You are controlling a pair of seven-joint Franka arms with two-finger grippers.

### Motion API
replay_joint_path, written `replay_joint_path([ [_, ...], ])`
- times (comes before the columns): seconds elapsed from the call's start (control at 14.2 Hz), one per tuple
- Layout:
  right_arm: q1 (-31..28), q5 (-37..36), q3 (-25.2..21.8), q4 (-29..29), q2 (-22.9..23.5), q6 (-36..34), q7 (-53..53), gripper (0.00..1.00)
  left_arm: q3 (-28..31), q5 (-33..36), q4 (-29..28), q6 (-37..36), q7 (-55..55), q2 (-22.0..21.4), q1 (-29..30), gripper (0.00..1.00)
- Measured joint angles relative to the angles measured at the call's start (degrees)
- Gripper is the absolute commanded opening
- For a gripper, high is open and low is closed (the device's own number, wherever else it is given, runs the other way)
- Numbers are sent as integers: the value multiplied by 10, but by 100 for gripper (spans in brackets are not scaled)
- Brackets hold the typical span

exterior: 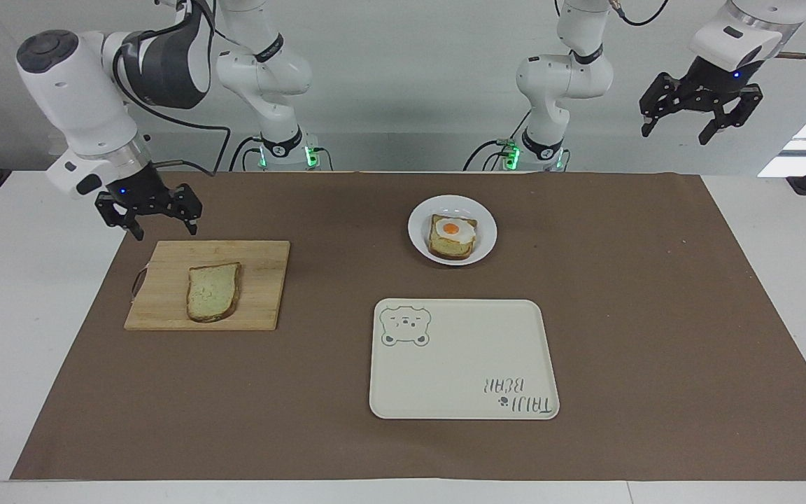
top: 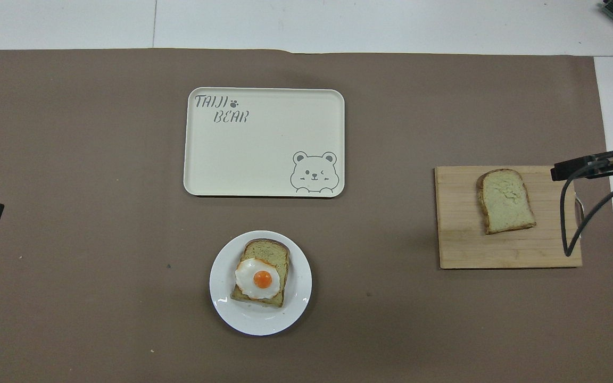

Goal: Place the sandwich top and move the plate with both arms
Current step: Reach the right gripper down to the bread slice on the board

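Observation:
The sandwich top (exterior: 213, 291) (top: 506, 201), a plain pale slice with a dark crust, lies flat on a wooden cutting board (exterior: 263, 280) (top: 461, 239) toward the right arm's end of the table. My right gripper (exterior: 165, 229) hangs open high over the board's handle-end corner farthest from the robots, with nothing in it and clear of the slice. The white plate (exterior: 420, 241) (top: 221, 306) holds an egg-topped bread slice (exterior: 452, 236) (top: 261, 279) near the table's middle. My left gripper (exterior: 679, 133) waits open and high over the left arm's end.
A cream bear-printed tray (exterior: 462, 360) (top: 264, 133) lies farther from the robots than the plate. A brown mat (exterior: 655, 315) covers most of the table. The right arm's cable (top: 572, 213) hangs over the board's handle end.

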Motion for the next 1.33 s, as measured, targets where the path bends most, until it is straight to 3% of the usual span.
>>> replay_joint_path([
  [0.98, -45, 59, -1, -43, 126, 141, -64, 100, 0, 0, 0, 0, 0, 0, 0, 100],
  [1.33, -69, 124, -1, -78, 148, 176, -148, 100, 0, 0, 0, 0, 0, 0, 0, 100],
])
